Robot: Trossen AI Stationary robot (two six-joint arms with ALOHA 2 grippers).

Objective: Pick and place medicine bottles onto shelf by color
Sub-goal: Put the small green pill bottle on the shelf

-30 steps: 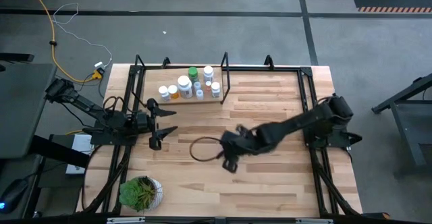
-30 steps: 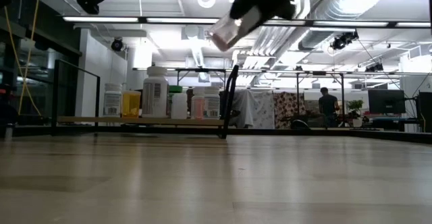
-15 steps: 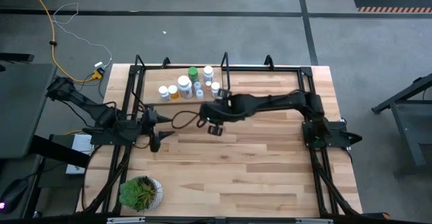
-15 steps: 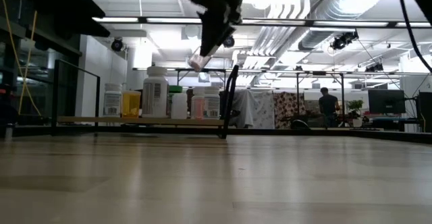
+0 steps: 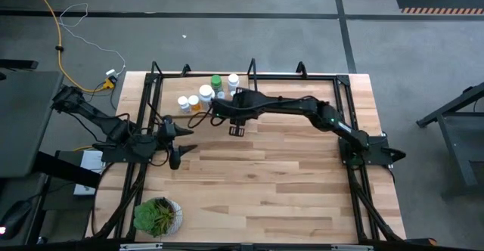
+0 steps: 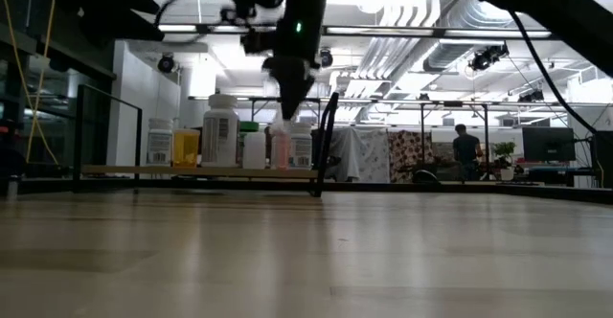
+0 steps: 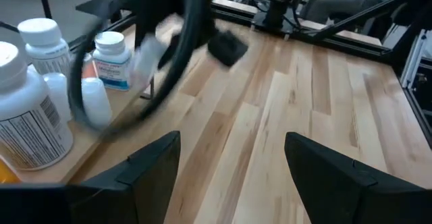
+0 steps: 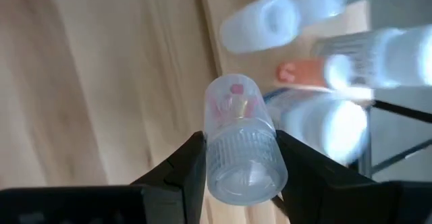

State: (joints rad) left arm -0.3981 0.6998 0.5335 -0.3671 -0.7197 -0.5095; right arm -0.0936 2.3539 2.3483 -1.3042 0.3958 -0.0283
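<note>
Bottle (image 8: 239,143) squeezed tight between right gripper (image 8: 236,166) fingers, cap toward the wrist, just above the shelf (image 5: 227,112). More bottles (image 6: 220,131) right beyond it. Left gripper (image 7: 233,160) spread open, nothing inside.

Shelf (image 5: 170,113) w/ bottles (image 5: 206,95) on table (image 5: 302,190).

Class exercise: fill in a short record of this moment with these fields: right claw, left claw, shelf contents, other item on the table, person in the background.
right claw: shut on a small clear bottle with a white cap, held over the shelf
left claw: open, empty, high over the table beside the shelf
shelf contents: white bottles, one green, one orange
other item on the table: potted plant at the near left corner
person in the background: one, far off, seen in the low view
</note>
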